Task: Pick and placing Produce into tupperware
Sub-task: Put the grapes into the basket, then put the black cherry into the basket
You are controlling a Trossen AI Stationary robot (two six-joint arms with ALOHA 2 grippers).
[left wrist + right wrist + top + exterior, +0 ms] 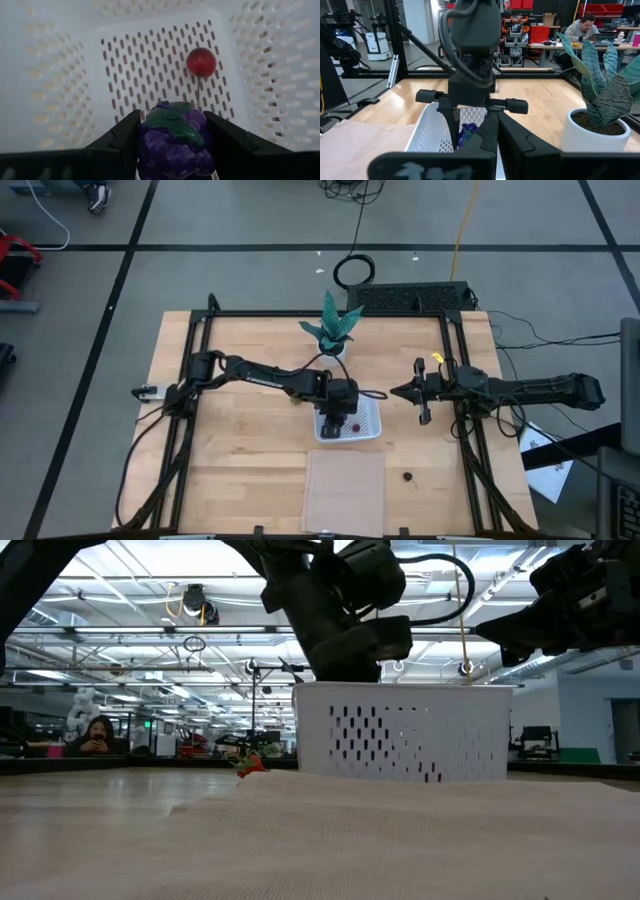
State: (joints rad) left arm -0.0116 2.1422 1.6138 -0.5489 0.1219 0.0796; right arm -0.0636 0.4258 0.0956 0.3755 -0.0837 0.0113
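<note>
The white tupperware [366, 423] stands mid-table, its perforated wall [405, 730] filling part of the low view. My left gripper [338, 418] hangs over its left part, shut on the purple grape cluster [172, 145]. A small dark red fruit [201, 61] lies on the slotted bottom. The strawberry-like piece [250, 765] rests on the table beside the tupperware. A small blackish fruit [407, 476] lies on the wood toward the near right. My right gripper [408, 392] hovers shut to the right of the tupperware, holding nothing. My left gripper pinches the grape cluster between its two fingers [125, 140], one on each flank of the cluster [150, 150]. It comes from above, pointing down into the tupperware. The cluster is lifted clear of the bottom, green leaf [167, 120] toward the fingertips; the right wrist view shows it between the fingers [467, 132].
A flat tan sheet [345, 490] lies on the table just nearer than the tupperware. The potted green plant [332, 330] stands at the far edge behind it. Black frame rails [460, 430] run along the table's left and right sides. People sit in the room beyond.
</note>
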